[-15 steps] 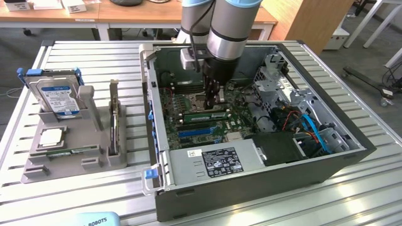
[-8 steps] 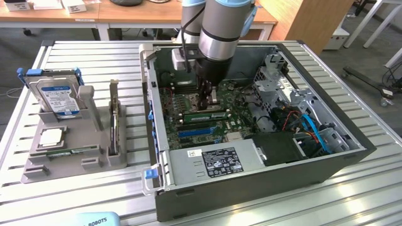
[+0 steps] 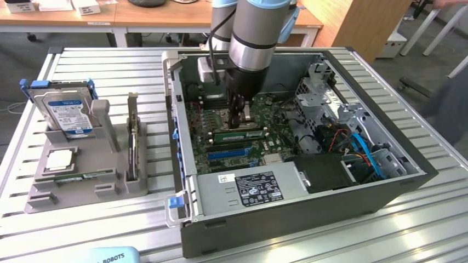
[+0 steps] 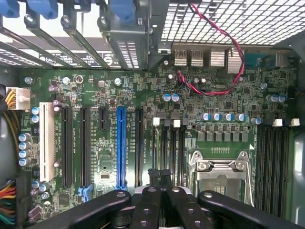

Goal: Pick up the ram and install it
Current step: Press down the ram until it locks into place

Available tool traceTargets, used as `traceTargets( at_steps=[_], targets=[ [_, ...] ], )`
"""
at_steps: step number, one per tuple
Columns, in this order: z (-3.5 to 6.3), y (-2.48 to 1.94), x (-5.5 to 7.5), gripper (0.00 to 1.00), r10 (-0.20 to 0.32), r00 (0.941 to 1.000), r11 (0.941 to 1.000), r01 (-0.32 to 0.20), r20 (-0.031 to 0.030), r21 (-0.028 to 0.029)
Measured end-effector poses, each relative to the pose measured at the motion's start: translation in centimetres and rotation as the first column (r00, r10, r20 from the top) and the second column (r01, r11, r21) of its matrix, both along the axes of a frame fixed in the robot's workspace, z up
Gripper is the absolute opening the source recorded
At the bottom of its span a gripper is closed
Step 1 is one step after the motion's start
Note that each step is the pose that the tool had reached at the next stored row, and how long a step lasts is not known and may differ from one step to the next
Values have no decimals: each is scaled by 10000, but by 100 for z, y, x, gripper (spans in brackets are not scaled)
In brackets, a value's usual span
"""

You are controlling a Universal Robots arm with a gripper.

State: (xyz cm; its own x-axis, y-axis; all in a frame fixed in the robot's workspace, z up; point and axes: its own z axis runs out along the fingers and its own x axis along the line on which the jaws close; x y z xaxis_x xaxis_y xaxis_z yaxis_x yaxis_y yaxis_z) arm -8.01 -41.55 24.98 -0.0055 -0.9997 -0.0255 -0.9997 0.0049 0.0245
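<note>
The ram (image 3: 235, 133), a green stick with a pale label, stands on edge in a memory slot of the motherboard (image 3: 219, 118) inside the open computer case (image 3: 292, 213). My gripper (image 3: 238, 124) hangs straight down into the case, its tips just above and behind the ram. I cannot tell whether they touch. In the wrist view the gripper (image 4: 159, 173) is shut with nothing between the black fingers (image 4: 151, 195), and its tips sit over the row of memory slots (image 4: 167, 145) beside the CPU socket (image 4: 221, 174).
A grey parts holder (image 3: 44, 200) on the exterior view's left carries a hard drive (image 3: 67, 112), a silver CPU (image 3: 58, 159), a small green board lying flat (image 3: 82, 177) and a dark board standing upright (image 3: 131, 148). Drive cages and cables (image 3: 351, 142) crowd the case's right side.
</note>
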Motion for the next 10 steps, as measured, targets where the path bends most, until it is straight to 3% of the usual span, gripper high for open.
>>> traceTargets(
  at_steps=[10],
  targets=[
    [-108, 1, -6, 10, -1, 10000, 10000, 1, 1, 1]
  ],
)
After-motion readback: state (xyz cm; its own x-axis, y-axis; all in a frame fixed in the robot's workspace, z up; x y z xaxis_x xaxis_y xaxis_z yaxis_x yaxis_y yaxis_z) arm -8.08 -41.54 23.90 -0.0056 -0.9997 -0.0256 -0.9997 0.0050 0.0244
